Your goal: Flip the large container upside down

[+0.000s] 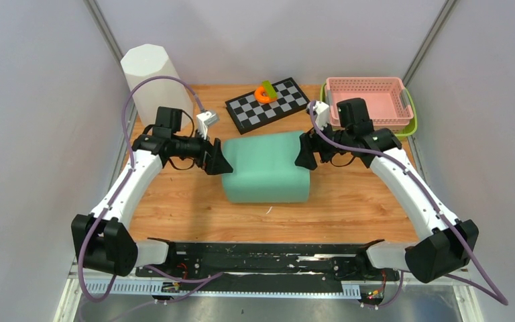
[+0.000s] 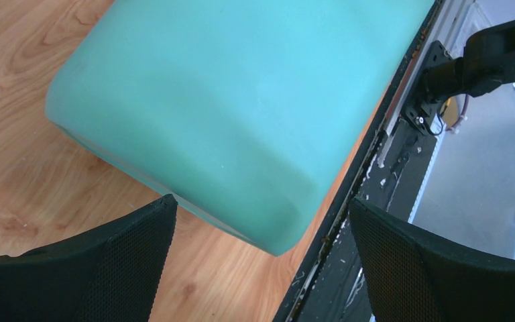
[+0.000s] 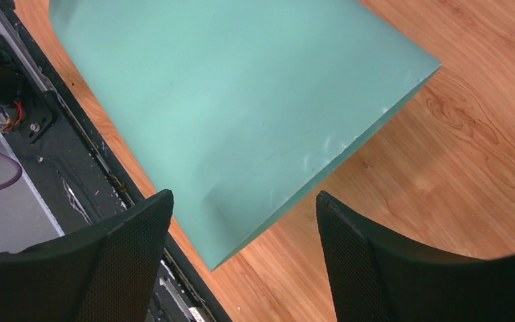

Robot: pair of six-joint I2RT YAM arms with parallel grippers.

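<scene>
At the far left corner of the wooden tabletop (image 1: 349, 208) stands a tall white faceted column (image 1: 151, 74), close to the left edge. Just in front of it the left gripper (image 1: 220, 163) reaches in towards the middle, its two black fingers spread wide apart and clamped on nothing. Its tips sit just beside the left side of the large mint-green plastic container (image 1: 265, 174); whether they touch it cannot be told.

The container lies in the middle of the tabletop, between the two grippers, with a smooth closed face upward. The left wrist view shows one of its corners as rounded (image 2: 241, 100); the right wrist view shows a flat face ending in a sharp straight edge (image 3: 228, 100).

Behind it, at the far edge, lies a black-and-white chequered board (image 1: 268, 105) with an orange ring (image 1: 263, 94) on it. The right gripper (image 1: 303, 157) has its fingers apart too, gripping nothing, just beside the container's right side. At the far right corner a pink plastic basket (image 1: 367, 100) sits in a lime-green tray (image 1: 412, 124).

Bare wood runs from the container to the near edge and out to both side edges beneath the arms.
</scene>
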